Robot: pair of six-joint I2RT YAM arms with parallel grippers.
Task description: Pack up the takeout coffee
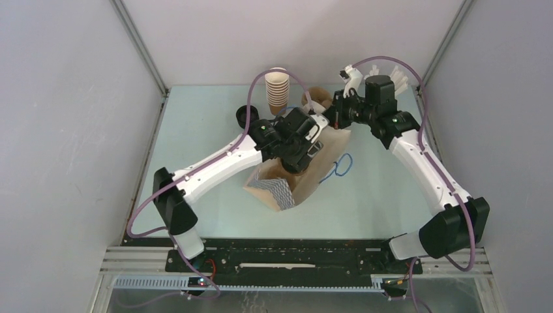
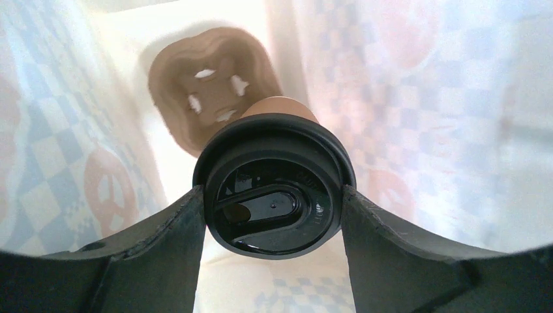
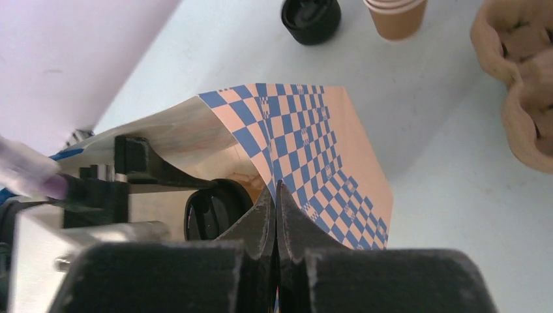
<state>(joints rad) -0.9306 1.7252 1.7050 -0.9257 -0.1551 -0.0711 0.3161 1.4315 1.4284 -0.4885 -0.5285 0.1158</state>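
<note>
The takeout coffee, a brown paper cup under a black lid, hangs inside a checkered paper bag. My left gripper is shut on it, one finger on each side of the lid. A brown pulp tray lies at the bottom of the bag, beyond the cup. My right gripper is shut on the bag's upper edge, pinching the paper. From the right wrist the coffee's lid shows inside the bag mouth beside a left finger. From above, the left gripper reaches into the bag.
A stack of brown paper cups stands at the back, with black lids to its left and pulp trays to its right. The bag's blue handle sticks out above the table. Grey walls close in both sides.
</note>
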